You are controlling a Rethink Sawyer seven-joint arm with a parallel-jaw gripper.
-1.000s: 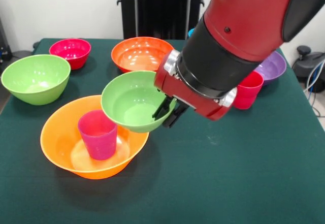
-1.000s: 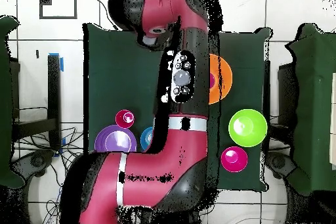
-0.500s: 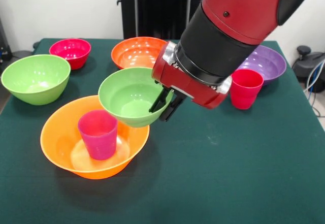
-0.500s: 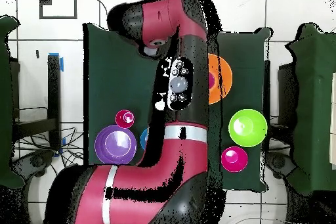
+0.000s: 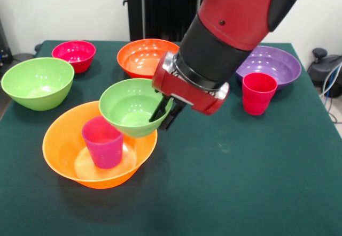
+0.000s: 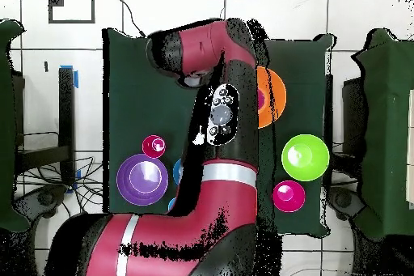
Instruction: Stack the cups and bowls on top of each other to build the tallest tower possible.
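Six loose pieces are showing in the front view, so the tower is hardly begun. Working from the left: a large lime green bowl (image 5: 37, 82) is sitting on the tabletop (image 5: 240, 182), with a small pink-red bowl (image 5: 75, 54) behind it. Next, the large orange bowl (image 5: 93, 145) is serving as the base, and the purple-magenta cup (image 5: 103, 141) is standing upright inside it. That is the only stacking done. Just above and to the right of that cup, the small lime green bowl (image 5: 132, 107) is hanging tilted over the base bowl's far rim. The jaws (image 5: 163, 114) are clamped on its right-hand rim, one finger inside and one outside, as far as the shadowed grip lets one judge. Behind it a red-orange bowl (image 5: 145, 58) is resting. Farther right, the red-pink cup (image 5: 258, 93) is standing beside the purple bowl (image 5: 270, 66). The held bowl still has to be set on the cup, and every other piece remains to be added.
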